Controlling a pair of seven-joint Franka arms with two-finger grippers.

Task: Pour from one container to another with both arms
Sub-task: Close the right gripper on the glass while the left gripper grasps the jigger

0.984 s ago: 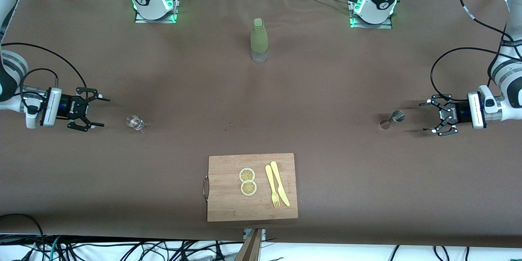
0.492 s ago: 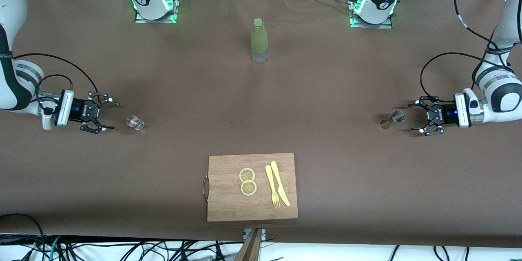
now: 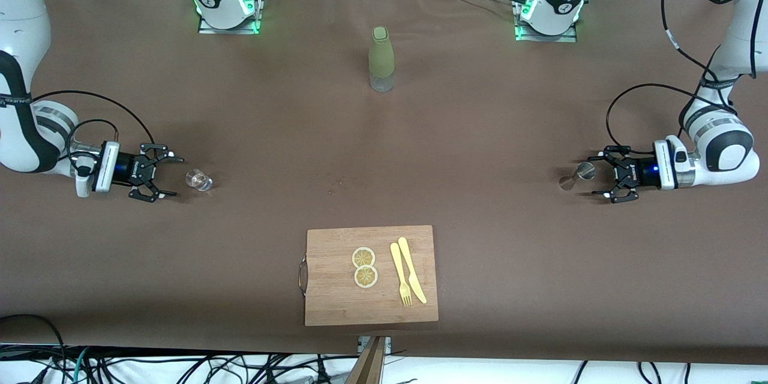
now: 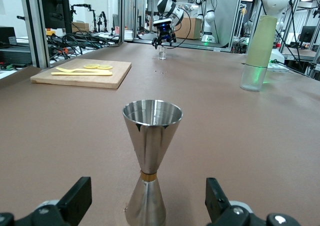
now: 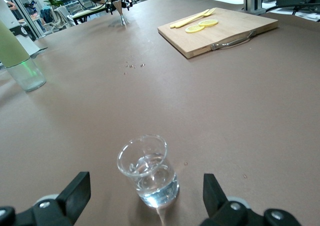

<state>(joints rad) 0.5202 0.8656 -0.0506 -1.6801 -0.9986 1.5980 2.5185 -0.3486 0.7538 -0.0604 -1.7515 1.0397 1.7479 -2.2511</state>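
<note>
A small clear glass (image 3: 198,179) holding some water stands toward the right arm's end of the table. My right gripper (image 3: 176,177) is low beside it, open, its tips just short of it. In the right wrist view the glass (image 5: 148,171) sits centred between the spread black fingers (image 5: 75,191), untouched. A steel hourglass-shaped jigger (image 3: 576,175) stands upright toward the left arm's end. My left gripper (image 3: 594,176) is open at its side. In the left wrist view the jigger (image 4: 151,156) stands midway between the wide fingers (image 4: 217,202) with a gap on each side.
A tall green bottle (image 3: 381,60) with a clear base stands mid-table, nearer the arm bases. A wooden cutting board (image 3: 336,300) lies close to the front camera, carrying two lemon slices (image 3: 364,267), a yellow fork and a knife (image 3: 408,279).
Both grippers have slid inward along the table, each closing in on its vessel. The glass and the jigger have not moved, and both grippers stay open.
</note>
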